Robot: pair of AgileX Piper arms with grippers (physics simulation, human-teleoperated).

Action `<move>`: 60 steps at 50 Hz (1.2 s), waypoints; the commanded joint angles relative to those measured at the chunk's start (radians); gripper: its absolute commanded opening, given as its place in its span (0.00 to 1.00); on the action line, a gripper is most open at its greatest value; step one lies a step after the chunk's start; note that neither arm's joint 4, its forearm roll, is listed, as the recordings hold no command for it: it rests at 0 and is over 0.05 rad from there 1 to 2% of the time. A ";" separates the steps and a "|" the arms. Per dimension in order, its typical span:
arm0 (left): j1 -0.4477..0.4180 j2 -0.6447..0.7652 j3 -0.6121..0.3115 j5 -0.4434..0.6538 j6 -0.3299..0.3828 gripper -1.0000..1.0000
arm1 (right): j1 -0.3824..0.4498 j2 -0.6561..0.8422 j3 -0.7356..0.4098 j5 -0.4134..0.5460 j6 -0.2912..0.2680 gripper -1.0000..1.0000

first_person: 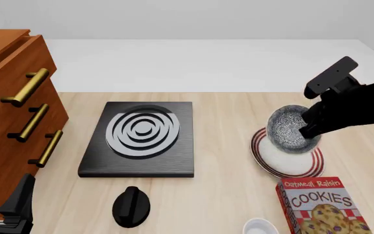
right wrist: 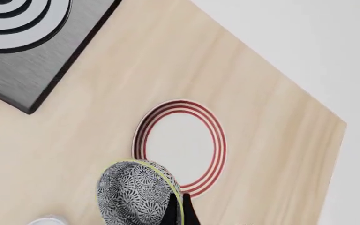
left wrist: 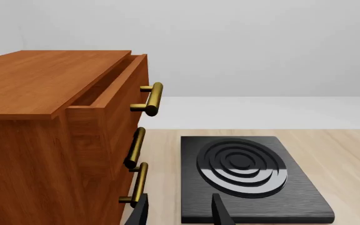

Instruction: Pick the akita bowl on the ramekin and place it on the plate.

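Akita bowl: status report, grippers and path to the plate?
Right gripper shut on akita bowl, held above the plate, not yet set down. Left gripper open, idle near the drawers. Cookie box beside plate, not blocking.

Wooden cabinet (left wrist: 48, 136), three brass handles (left wrist: 148, 99), top drawer slightly pulled out. Black stove plate (left wrist: 255, 187) with concentric rings is set just beside it on the light table (left wrist: 342, 154). Left gripper (left wrist: 178, 212) fingertips are seen parted, nothing held between them.
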 commanded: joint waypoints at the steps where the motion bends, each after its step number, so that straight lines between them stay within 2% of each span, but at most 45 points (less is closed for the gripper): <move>1: 0.000 0.000 0.000 0.000 0.000 1.00 | -0.065 0.053 0.001 -0.037 -0.032 0.00; 4: 0.000 0.000 0.000 0.000 0.000 1.00 | -0.063 0.069 0.026 -0.054 -0.049 0.00; 9: 0.000 0.000 0.000 0.000 0.000 1.00 | -0.064 0.102 -0.001 -0.070 -0.016 0.00; 13: 0.000 0.000 0.000 0.000 0.000 1.00 | -0.060 0.114 0.005 -0.081 -0.013 0.00; 35: 0.000 0.000 0.000 0.000 0.000 1.00 | -0.123 0.205 0.004 -0.156 -0.055 0.00; 41: 0.000 0.000 0.000 0.000 0.000 1.00 | -0.127 0.229 0.007 -0.172 -0.042 0.00; 54: 0.000 0.000 0.000 0.000 0.000 1.00 | -0.123 0.277 -0.027 -0.138 -0.028 0.00; 60: 0.000 0.000 0.000 0.000 0.000 1.00 | -0.104 0.300 0.016 -0.179 -0.014 0.00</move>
